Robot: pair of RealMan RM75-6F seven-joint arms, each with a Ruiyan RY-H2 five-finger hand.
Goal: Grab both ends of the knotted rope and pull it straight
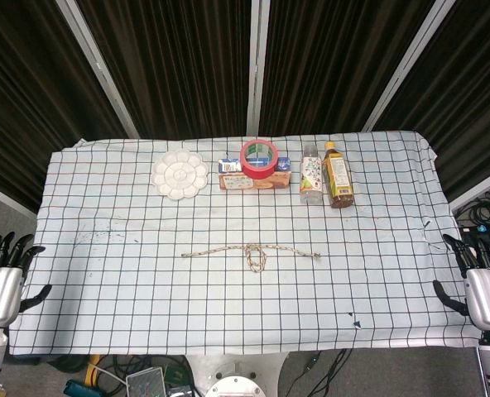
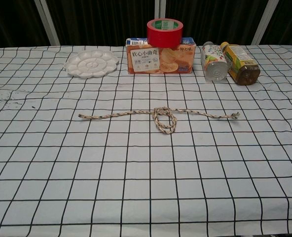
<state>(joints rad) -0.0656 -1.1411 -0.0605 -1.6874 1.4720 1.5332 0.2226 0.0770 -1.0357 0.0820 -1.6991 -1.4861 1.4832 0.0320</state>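
Rope: the rope (image 1: 252,253) (image 2: 158,116) lies flat across the middle of the table, running left to right, untouched by either hand
Knot: a loose loop (image 1: 256,257) (image 2: 164,120) sits about midway along the rope, sagging toward the near side
Rope ends: the left end (image 1: 184,255) (image 2: 80,116) and the right end (image 1: 318,255) (image 2: 237,115) both rest on the cloth, well apart from each other
Left hand: the left hand (image 1: 3,277) hangs off the near left edge of the table, fingers spread apart and pointing forward, holding nothing; seen only from the head camera
Right hand: the right hand (image 1: 479,277) hangs off the near right edge, fingers apart, holding nothing; well away from the rope
Table: a white cloth with a black grid (image 1: 104,289) (image 2: 62,173) covers it
Far row: a white paint palette (image 1: 180,174) (image 2: 91,62) at left, then a biscuit box (image 1: 254,176) (image 2: 161,56) with a red tape roll (image 1: 260,157) (image 2: 164,31) on top, then two bottles lying side by side, a clear one (image 1: 310,174) (image 2: 214,61) and a brown one (image 1: 338,176) (image 2: 240,64)
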